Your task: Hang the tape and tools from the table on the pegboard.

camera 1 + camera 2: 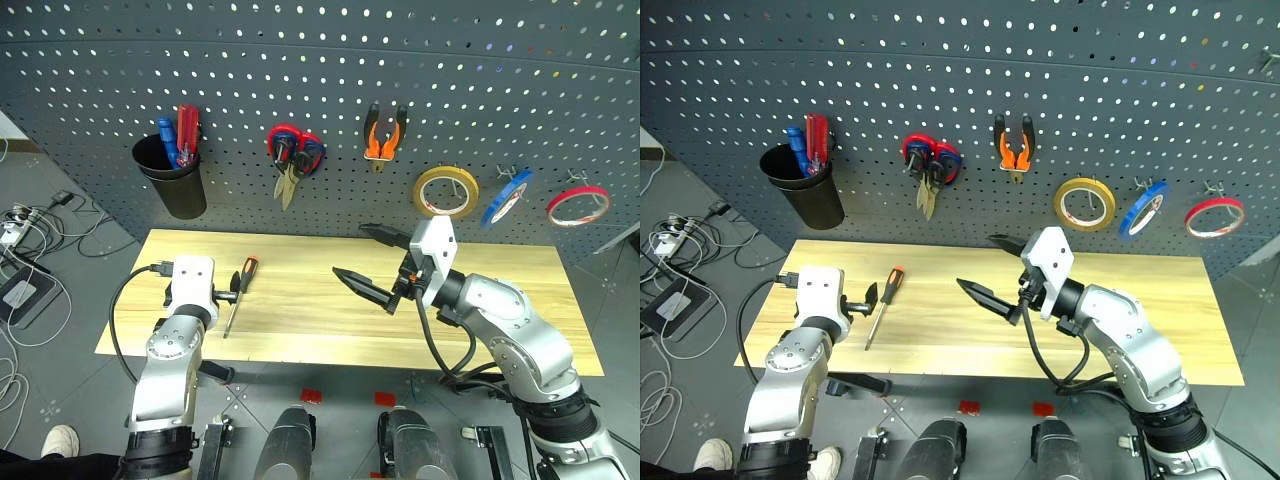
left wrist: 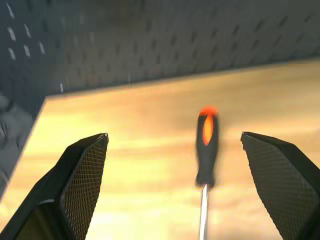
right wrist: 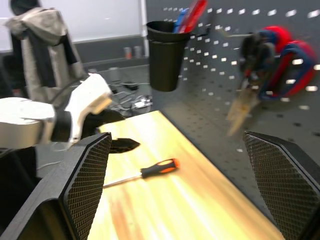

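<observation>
Dark grey pegboard (image 1: 330,70) fills the far wall, and you can see the orange-handled pliers (image 1: 383,137) and the blue tape (image 1: 506,198) already hung on it, between the red-and-blue shears (image 1: 292,160) and the red tape (image 1: 577,205), with the yellow tape (image 1: 446,191) beside the blue. On the pale wood table (image 1: 500,320) lies the orange-and-black screwdriver (image 1: 240,293), toward the left. Your left gripper (image 1: 233,291) is still moving above the table, short of its handle, jaws spread wide and empty; from the left wrist view the handle seems to lie between the fingers, though they haven't reached it yet. Your right gripper (image 1: 372,262) hovers over mid-table, open and empty. Next, settle around the handle and close.
</observation>
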You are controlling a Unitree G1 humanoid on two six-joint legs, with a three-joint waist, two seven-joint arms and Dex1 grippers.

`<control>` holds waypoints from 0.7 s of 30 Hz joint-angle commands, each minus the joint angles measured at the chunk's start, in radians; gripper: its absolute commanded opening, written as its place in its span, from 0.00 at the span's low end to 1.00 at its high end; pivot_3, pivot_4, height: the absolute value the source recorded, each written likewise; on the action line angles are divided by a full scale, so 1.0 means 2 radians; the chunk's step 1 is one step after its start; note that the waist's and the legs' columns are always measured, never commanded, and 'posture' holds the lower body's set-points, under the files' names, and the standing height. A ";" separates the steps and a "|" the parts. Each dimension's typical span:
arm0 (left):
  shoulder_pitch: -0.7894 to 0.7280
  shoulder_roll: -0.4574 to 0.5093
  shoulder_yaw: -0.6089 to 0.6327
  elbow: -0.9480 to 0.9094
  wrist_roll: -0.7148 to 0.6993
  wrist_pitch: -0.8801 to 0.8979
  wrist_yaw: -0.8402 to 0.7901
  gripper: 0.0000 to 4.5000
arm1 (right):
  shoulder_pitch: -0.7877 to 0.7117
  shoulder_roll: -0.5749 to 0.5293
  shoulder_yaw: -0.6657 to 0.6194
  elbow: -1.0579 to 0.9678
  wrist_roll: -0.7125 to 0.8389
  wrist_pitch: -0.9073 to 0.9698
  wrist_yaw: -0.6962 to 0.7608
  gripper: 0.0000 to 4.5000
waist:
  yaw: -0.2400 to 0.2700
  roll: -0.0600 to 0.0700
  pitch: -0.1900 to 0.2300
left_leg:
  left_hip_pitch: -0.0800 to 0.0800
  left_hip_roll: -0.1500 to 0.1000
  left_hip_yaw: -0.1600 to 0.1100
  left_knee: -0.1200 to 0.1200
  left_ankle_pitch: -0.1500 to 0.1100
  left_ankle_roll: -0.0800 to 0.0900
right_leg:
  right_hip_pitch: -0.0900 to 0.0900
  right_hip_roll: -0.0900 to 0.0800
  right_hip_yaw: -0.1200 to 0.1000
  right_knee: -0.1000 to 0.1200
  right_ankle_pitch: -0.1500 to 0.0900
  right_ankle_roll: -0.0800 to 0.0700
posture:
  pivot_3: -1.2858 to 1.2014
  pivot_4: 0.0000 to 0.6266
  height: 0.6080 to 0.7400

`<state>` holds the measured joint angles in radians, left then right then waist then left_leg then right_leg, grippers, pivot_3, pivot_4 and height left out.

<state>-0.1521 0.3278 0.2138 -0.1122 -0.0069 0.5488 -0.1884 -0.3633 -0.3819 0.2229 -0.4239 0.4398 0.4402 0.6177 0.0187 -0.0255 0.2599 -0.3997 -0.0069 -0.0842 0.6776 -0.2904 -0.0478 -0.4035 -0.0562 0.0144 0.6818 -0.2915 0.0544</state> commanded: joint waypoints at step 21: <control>-0.158 0.081 -0.051 0.192 -0.026 0.043 -0.107 1.00 | -0.041 0.034 0.015 0.016 -0.023 0.033 0.000 1.00 | -0.007 -0.001 0.073 | -0.005 0.001 0.001 0.001 0.000 0.000 | -0.008 0.000 0.001 0.008 0.000 0.000 | 0.55 0.78 1.00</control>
<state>-0.4712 0.4762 0.1133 0.2718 -0.0602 0.6348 -0.4034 -0.4449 -0.3104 0.2578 -0.3670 0.3949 0.5136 0.6044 0.0056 -0.0273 0.4053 -0.4117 -0.0054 -0.0814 0.6811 -0.2899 -0.0487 -0.4217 -0.0560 0.0161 0.6977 -0.2915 0.0544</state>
